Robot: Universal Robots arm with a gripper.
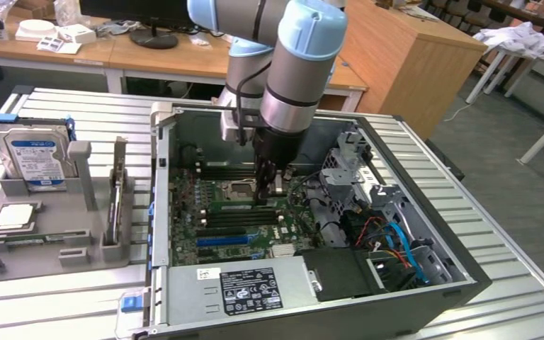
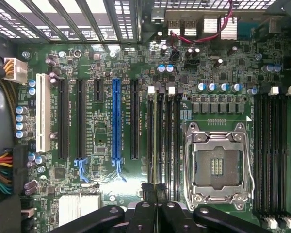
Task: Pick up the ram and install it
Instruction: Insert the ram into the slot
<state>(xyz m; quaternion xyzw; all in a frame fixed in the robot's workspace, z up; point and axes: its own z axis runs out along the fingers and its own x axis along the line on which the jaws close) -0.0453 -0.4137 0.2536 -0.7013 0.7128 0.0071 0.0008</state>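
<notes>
a hard drive (image 1: 36, 159) stands in a grey tray (image 1: 69, 237), a chip (image 1: 15, 216) near it; the open case (image 1: 461, 280) holds a motherboard (image 2: 102, 131) with an empty socket (image 2: 216, 165).

Case (image 1: 161, 142) open-topped; motherboard (image 2: 102, 131) reachable; drive cage (image 1: 348, 166), cables (image 1: 395, 244) crowd exterior view's right.

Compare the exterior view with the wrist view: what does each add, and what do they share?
Exterior view adds: the hard drive and processor chip in the gray tray, plus the power supply. Wrist view adds: the white slot and rear vent grille. Shared: the shut gripper above the motherboard, beside its empty processor socket and memory slots.
</notes>
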